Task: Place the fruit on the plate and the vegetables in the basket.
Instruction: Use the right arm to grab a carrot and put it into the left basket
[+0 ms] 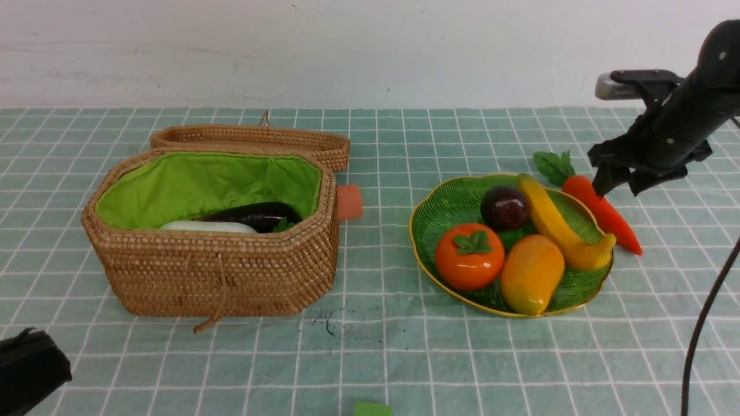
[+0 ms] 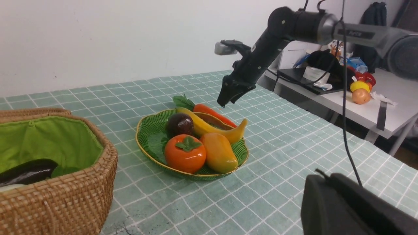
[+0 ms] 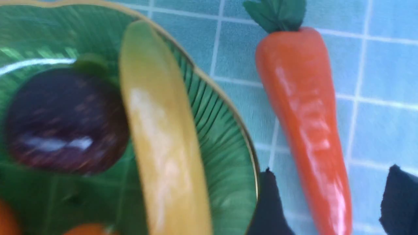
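Observation:
The green plate [image 1: 445, 202] holds the persimmon [image 1: 468, 257], mango [image 1: 531, 274], mangosteen [image 1: 504, 207] and banana [image 1: 555, 222]. The orange carrot [image 1: 601, 211] lies on the cloth just right of the plate. My right gripper [image 1: 620, 189] hangs open over the carrot; in the right wrist view [image 3: 331, 168] its fingers stand either side of the carrot [image 3: 300, 98] without touching it. The wicker basket [image 1: 219, 271] at the left holds the eggplant [image 1: 254, 215] and white radish [image 1: 208, 226]. My left gripper [image 1: 29, 370] is at the front left, shut and empty.
The basket's lid [image 1: 254, 138] lies open behind it. A pinkish-orange object [image 1: 350, 202] sits behind the basket's right side. A small green thing [image 1: 372, 409] is at the front edge. A cluttered side table [image 2: 359, 94] stands beyond the right arm.

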Controlling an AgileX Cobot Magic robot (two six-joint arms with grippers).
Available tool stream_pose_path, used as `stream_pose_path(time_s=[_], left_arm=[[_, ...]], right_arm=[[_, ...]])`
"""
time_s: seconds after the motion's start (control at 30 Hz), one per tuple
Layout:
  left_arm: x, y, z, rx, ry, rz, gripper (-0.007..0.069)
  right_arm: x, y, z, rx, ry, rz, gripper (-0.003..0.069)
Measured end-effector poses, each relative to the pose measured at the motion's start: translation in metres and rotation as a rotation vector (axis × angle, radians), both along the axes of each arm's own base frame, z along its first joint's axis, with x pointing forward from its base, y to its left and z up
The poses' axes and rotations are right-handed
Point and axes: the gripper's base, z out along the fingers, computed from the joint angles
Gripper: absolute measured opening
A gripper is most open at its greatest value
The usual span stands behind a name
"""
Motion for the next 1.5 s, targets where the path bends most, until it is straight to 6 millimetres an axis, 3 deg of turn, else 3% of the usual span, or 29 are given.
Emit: stream_pose_path(time_s=[0.1,0.2,0.7,0.87,0.9,0.97,1.1,1.17,1.23,1.3,1.33,1.4,1.43,1.47,1.5], left_arm=[[0.0,0.0,0.0,0.0,0.0,0.0,0.0005],[0.0,0.0,0.0,0.0,0.0,0.0,0.0005],[0.0,0.0,0.0,0.003,-0.003,0.002,0.0007],[0.0,0.0,0.0,0.004,-0.004,0.002,0.0007],[0.0,0.0,0.0,0.011,-0.01,0.006,0.0007],[0.001,0.001,0.0,0.017,-0.016,0.009,0.0007],[0.001,0.002,0.0,0.043,-0.037,0.022,0.0007],[0.002,0.002,0.0,0.049,-0.043,0.025,0.0007],[0.002,0.002,0.0,0.052,-0.047,0.027,0.0007],[0.002,0.002,0.0,0.056,-0.05,0.029,0.0007],[0.002,0.002,0.0,0.055,-0.049,0.03,0.0007],[0.003,0.004,0.0,0.062,-0.052,0.052,0.0007],[0.004,0.004,-0.001,0.064,-0.052,0.055,0.0007],[0.004,0.005,-0.001,0.07,-0.052,0.068,0.0007],[0.006,0.007,-0.002,0.086,-0.048,0.104,0.0007]], right_arm=[[0.011,-0.005,-0.022,-0.003,0.025,-0.003,0.0447],[0.014,-0.012,-0.031,-0.003,0.033,-0.016,0.0447],[0.022,-0.018,-0.06,-0.004,0.049,-0.033,0.0442],[0.023,-0.018,-0.062,-0.006,0.043,-0.032,0.0374],[0.023,-0.018,-0.062,-0.007,0.042,-0.033,0.0306],[0.023,-0.018,-0.062,-0.007,0.042,-0.033,0.0275],[0.021,-0.017,-0.059,-0.002,0.067,-0.025,0.0278],[0.018,-0.017,-0.053,0.001,0.084,-0.018,0.0278],[0.012,-0.014,-0.031,0.027,0.093,-0.011,0.0278],[0.003,-0.004,0.005,0.078,0.051,0.02,0.0278],[0.002,-0.003,0.009,0.085,0.044,0.02,0.0278],[-0.016,0.029,0.068,0.176,-0.082,0.158,0.0278],[-0.016,0.031,0.068,0.173,-0.082,0.172,0.0278],[-0.024,0.047,0.089,0.21,-0.136,0.236,0.0278],[-0.038,0.081,0.117,0.265,-0.22,0.38,0.0278]])
